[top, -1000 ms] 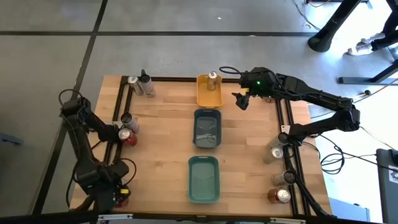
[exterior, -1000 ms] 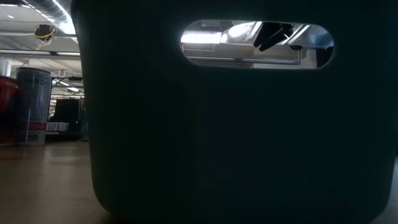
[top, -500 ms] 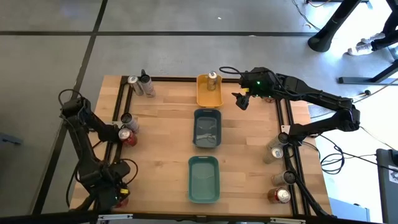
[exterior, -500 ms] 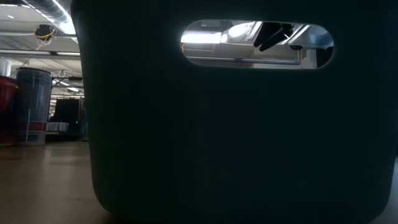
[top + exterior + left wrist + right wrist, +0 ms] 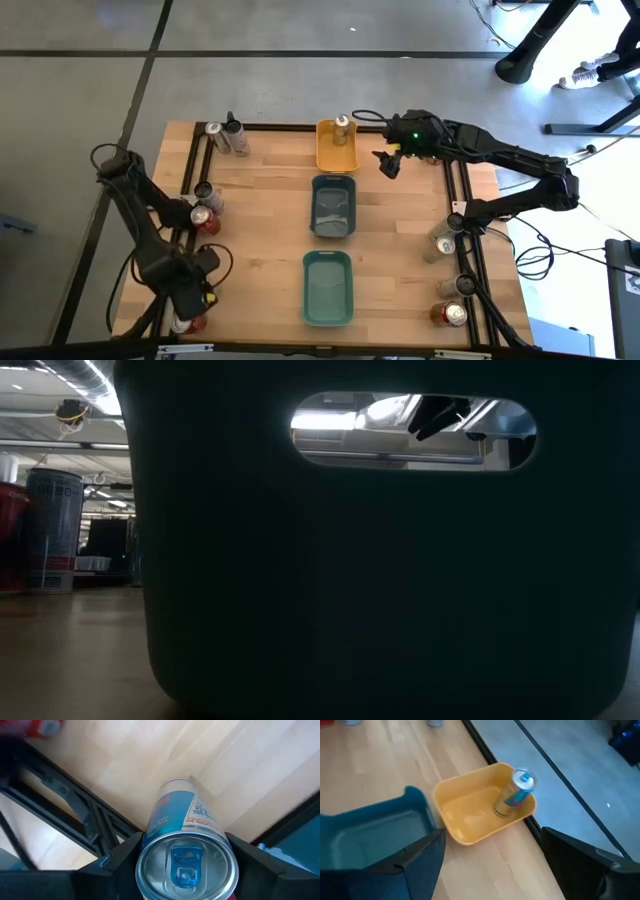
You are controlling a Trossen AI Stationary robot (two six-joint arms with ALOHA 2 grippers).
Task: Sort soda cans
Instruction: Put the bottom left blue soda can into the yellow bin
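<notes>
My left gripper (image 5: 182, 305) hangs over the table's near left corner, pointing down, shut on a soda can (image 5: 182, 820) with a silver top and a pale body with red lettering. My right gripper (image 5: 386, 163) hovers open at the far right, beside the yellow tray (image 5: 337, 150), touching nothing. One can (image 5: 516, 794) stands upright on its base in that tray. Two teal trays (image 5: 333, 208) (image 5: 328, 287) lie in the table's middle. My left gripper pinches the can between its two fingers (image 5: 125, 857), one on each side of the body just below the top rim (image 5: 150, 845). The fingers come from above, pointing down. The can stays upright below them; whether its base is clear of the wood I cannot tell.
Other cans stand along the rails: two at the far left (image 5: 226, 135), two at the left rail (image 5: 205, 205), at least four at the right (image 5: 442, 240) (image 5: 463, 286) (image 5: 452, 315). Black rails (image 5: 190, 170) border both sides. The near teal tray's wall (image 5: 400, 580) fills the low view.
My left arm has swung, and its hand has shifted a little toward the table's right while rolling about its own axis. My right arm has kept still.
</notes>
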